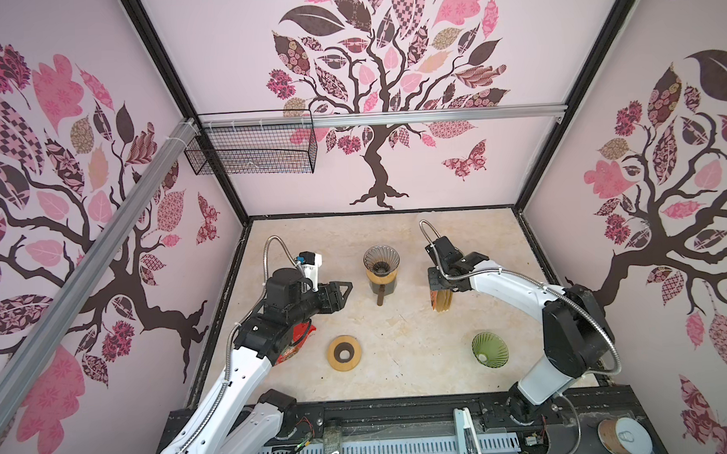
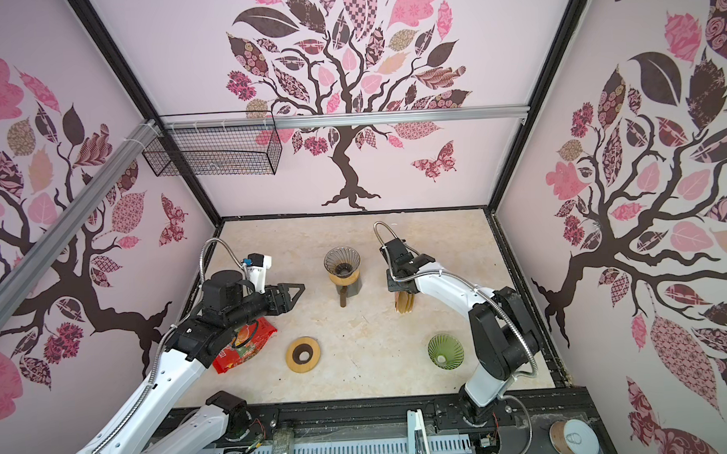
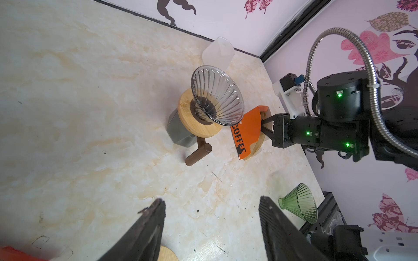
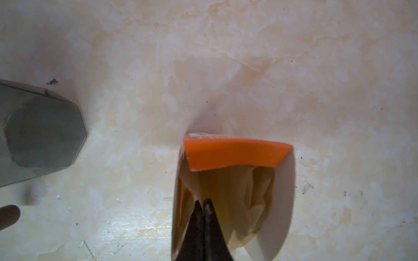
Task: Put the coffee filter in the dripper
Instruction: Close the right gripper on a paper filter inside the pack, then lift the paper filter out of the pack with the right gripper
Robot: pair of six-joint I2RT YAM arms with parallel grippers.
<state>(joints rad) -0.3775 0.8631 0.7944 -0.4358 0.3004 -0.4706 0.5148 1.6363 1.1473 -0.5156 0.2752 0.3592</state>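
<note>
right gripper (image 4: 203, 202): clenched, tips pressed together, pointing down into the open top of the orange wedge-shaped filter pack (image 4: 235, 156). Tips sit among the tan paper coffee filters (image 4: 237, 196) stacked inside. Can't tell if a sheet is actually pinched between the tips or they just touch paper.

Left wrist view shows the same gripper (image 3: 265, 126) going in behind the pack (image 3: 246, 131), with black "COFFEE" lettering on the side facing that camera. In a top view the pack (image 1: 440, 303) stands upright on the cream marble-pattern tabletop (image 1: 415, 338), under the right arm's wrist.

The filters are in the pack. The target is the smoky clear ribbed glass cone dripper (image 1: 381, 258), left of the pack in both top views, near it but apart. The dripper (image 3: 217, 95) sits mouth up in a round bamboo collar (image 3: 199, 128) on top of a grey octagonal cup (image 3: 178, 133). A brown stick handle (image 3: 198, 153) juts out toward the front edge. The cup's corner (image 4: 40, 135) shows in the right wrist view, clear of the pack.

left gripper (image 3: 211, 201): released, jaws well apart, nothing between them. In a top view it (image 1: 347, 289) hovers left of the dripper, fingers aimed at it, not touching.

Further out:
- flat bamboo ring with a dark centre (image 1: 345, 366), front of the dripper, lying on the table
- green ribbed glass cone (image 1: 489, 349), front right, near the right arm
- red snack bag (image 2: 241, 348), partly under the left arm
</note>
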